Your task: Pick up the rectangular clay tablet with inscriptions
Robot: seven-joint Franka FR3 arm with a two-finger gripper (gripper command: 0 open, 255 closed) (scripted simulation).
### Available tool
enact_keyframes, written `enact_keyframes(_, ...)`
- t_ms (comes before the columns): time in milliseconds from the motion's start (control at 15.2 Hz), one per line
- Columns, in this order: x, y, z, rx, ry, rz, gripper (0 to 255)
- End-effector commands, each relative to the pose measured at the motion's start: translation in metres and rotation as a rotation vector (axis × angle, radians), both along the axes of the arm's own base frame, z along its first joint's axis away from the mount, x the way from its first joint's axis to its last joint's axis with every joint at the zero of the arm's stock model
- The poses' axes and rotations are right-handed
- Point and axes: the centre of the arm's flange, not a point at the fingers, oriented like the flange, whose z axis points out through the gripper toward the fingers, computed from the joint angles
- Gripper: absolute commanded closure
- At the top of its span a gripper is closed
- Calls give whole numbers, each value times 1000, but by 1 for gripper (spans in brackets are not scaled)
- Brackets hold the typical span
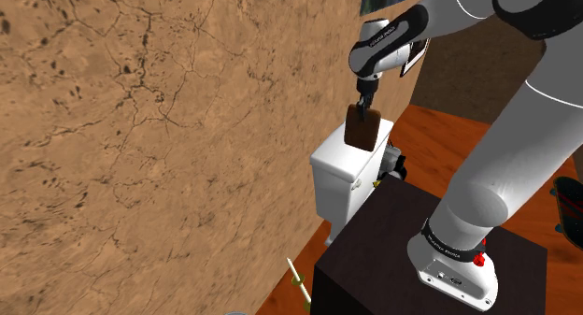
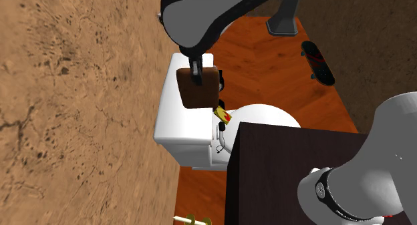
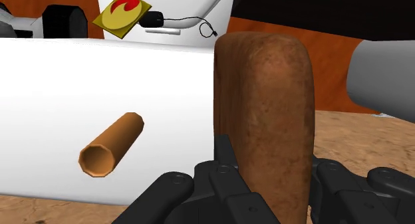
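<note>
Tablet (image 3: 266, 116), one, in gripper (image 3: 269, 168)

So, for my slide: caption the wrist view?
Gripper clasping a brown tablet above a white tank bearing a brown tube.

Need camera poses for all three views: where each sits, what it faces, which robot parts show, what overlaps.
Shoulder view: beside and slightly behind the stand, looking down at the white toilet tank by the brown wall; the arm and gripper show.
Second exterior view: above the stand, looking steeply down at the tank; the arm's base and upper link show.
Wrist view: on the hand, looking along the fingers at the tank top and a brown tube.
Shared: all three show the brown tablet clasped above the tank.
</note>
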Motion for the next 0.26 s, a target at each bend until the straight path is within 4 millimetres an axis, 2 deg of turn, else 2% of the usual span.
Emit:
enact_keyframes(0, -1, 1, 11, 0, 0, 0, 255)
enact_keyframes(198, -1, 1, 18, 0, 0, 0, 255)
